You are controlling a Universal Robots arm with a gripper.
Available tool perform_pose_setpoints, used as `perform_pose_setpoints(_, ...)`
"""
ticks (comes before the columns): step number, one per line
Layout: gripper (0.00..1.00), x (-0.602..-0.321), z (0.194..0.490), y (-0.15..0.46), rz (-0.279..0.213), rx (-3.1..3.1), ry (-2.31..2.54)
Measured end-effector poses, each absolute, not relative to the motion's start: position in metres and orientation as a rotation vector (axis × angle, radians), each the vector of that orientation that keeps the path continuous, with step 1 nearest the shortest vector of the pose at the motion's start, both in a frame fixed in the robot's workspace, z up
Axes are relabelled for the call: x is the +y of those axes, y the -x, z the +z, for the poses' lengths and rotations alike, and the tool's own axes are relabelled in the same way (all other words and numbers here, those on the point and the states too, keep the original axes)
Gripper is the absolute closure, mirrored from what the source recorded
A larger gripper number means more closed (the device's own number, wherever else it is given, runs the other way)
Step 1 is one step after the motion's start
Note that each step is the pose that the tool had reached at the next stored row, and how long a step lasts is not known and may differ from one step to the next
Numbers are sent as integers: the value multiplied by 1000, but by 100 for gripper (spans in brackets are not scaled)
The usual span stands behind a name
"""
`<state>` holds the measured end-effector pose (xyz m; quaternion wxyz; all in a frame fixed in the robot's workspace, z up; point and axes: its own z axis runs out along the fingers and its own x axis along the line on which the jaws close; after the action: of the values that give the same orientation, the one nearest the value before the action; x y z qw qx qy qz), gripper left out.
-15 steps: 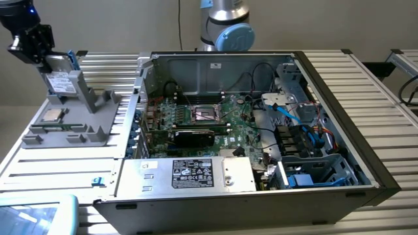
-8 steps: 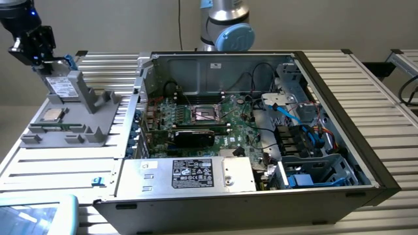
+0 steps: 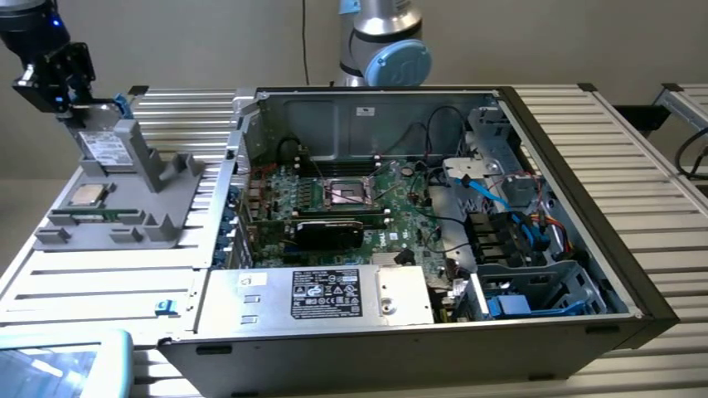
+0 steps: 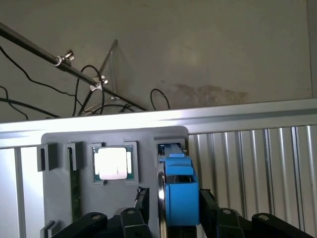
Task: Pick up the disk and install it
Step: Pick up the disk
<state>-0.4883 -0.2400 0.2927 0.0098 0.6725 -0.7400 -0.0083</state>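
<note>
disk (image 3: 104, 148) stands on edge in a slot of the grey holder (image 3: 124, 217), at the far end of it, on the exterior view's left and well apart from the open computer case (image 3: 553, 149). its labelled face is towards the camera, with the blue carrier showing along the top edge. a processor chip (image 3: 86, 196) lies flat in the holder just near of it.

gripper (image 3: 73, 96) hangs right over the disk's top edge. from the wrist i see the jaws spread, one black finger (image 4: 142, 198) on either side of the blue carrier (image 4: 181, 193). there is a sliver of gap on the metal side, so i read it as straddling, not pinching.

handling, my judgement: metal body, stiff, fairly heavy for its size and no give at all. bare metal and label look slick; the plastic frame should offer more bite. i'd take it across the thin dimension, flat on both broad faces near the top edge and centred, so it lifts straight out of the slot without cocking. shock-sensitive too, so no knocks against the slot walls.
</note>
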Motion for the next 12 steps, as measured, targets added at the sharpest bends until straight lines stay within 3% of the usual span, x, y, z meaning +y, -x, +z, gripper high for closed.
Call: perform_pose_setpoints(12, 47, -240, 291, 490, -42, -2315, -2088)
